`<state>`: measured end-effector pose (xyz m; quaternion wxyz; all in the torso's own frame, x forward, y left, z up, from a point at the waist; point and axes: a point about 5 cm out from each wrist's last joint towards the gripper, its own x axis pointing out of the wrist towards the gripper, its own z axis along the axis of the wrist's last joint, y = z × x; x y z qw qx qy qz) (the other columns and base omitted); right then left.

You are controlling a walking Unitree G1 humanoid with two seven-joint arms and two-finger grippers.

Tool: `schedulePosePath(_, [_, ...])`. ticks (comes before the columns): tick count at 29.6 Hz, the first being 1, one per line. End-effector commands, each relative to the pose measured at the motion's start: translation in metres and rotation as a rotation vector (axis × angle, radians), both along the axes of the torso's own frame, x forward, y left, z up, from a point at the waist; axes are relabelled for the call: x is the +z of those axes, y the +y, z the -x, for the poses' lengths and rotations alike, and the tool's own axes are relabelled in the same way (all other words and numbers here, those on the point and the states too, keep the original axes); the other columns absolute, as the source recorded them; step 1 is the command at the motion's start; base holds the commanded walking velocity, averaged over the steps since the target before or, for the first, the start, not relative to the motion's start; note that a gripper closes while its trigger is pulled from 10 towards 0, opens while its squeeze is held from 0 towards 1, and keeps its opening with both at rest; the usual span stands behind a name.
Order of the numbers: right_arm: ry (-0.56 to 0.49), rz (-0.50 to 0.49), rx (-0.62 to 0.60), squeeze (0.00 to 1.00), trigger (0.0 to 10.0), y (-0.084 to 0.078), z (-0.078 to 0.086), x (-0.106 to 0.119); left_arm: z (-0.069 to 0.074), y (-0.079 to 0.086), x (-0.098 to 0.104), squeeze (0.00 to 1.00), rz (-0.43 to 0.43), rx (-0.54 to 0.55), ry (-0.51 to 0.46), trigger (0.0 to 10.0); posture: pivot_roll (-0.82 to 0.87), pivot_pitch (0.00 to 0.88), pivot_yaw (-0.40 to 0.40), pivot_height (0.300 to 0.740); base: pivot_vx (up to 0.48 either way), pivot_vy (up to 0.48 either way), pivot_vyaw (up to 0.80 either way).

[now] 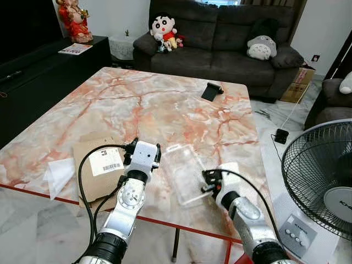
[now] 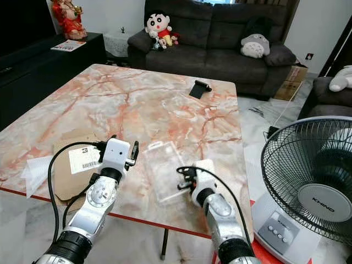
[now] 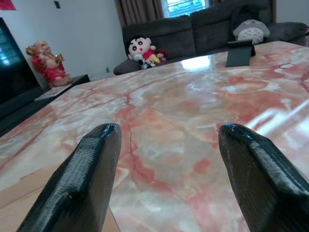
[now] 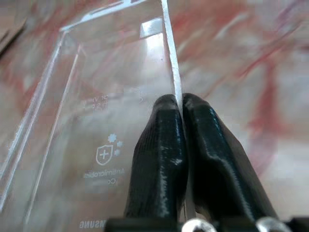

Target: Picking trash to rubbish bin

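A clear plastic package (image 1: 184, 173) lies on the marble table (image 1: 165, 110) near its front edge. My right gripper (image 4: 177, 104) is shut on one thin side wall of that package, the wall pinched between both fingers; in the eye views it reaches in from the package's right side (image 1: 212, 181). My left gripper (image 3: 166, 137) is open, hovering well above bare marble just left of the package (image 2: 162, 170), with nothing between its fingers. A flat piece of brown cardboard (image 1: 96, 170) with a barcode label lies under the left arm. A crumpled white wrapper (image 1: 58, 175) sits at the table's front left edge.
A black phone stand (image 1: 210, 91) stands at the table's far side. A standing fan (image 1: 322, 176) is close on the right, beside the table. A dark sofa (image 1: 220, 44) with plush toys lies beyond, and a black TV cabinet (image 1: 44, 71) runs along the left.
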<state>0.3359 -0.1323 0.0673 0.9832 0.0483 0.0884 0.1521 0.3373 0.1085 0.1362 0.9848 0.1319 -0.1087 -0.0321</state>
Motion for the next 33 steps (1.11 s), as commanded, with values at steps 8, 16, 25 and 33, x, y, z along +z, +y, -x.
schedulePosePath(8, [-0.250,0.044,-0.269,0.00,10.0,-0.028,-0.012,0.038,0.004,0.003,0.005,0.00,0.038,0.019,-0.056,10.0,-0.07,0.024,-0.067,0.740,0.000,0.000,0.00])
schedulePosePath(16, [-0.375,-0.015,-0.275,0.00,10.0,-0.018,-0.009,0.052,0.006,0.003,0.005,0.00,0.040,0.040,-0.086,10.0,-0.08,0.030,-0.069,0.740,0.000,0.000,0.00])
schedulePosePath(25, [-0.399,-0.029,-0.284,0.00,10.0,-0.016,-0.010,0.057,0.007,-0.001,0.010,0.00,0.045,0.026,-0.123,10.0,-0.08,0.025,-0.070,0.740,0.000,0.000,0.00])
schedulePosePath(33, [-0.399,-0.019,-0.273,0.00,10.0,-0.017,-0.010,0.057,0.007,-0.002,0.011,0.00,0.053,0.026,-0.134,10.0,-0.08,0.012,-0.075,0.740,-0.303,0.000,0.00])
